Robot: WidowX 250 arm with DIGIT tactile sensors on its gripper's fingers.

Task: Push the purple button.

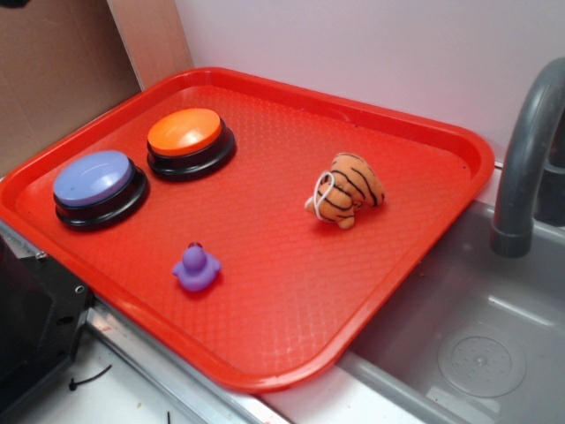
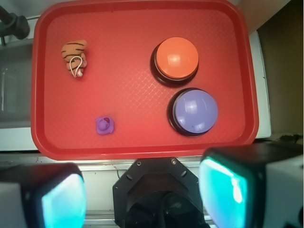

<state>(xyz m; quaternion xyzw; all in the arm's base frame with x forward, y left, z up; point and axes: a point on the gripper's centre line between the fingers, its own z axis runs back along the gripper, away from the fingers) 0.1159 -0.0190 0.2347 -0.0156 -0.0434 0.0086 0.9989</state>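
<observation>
You have the tool point(image 2: 142, 194) hanging high above the near edge of the red tray point(image 1: 265, 375), its two teal-padded fingers point(image 2: 223, 190) spread wide apart at the bottom of the wrist view and gripping nothing. Your target, the purple button point(image 1: 95, 184), sits on the tray at its left end in the exterior view, lavender dome up on a black base. In the wrist view it point(image 2: 194, 111) lies ahead of the right finger, well clear of it. Just beside it, farther back on the tray, stands the orange button point(image 1: 187, 140), the two bases nearly touching. You can also see a small purple rubber duck point(image 1: 195, 267) near the tray's front edge, apart from both buttons, and a striped tiger toy point(image 1: 346, 190) with a white loop toward the sink side. The tray rests partly over a grey sink point(image 1: 494, 353), with a grey faucet point(image 1: 528, 159) rising at the right.
</observation>
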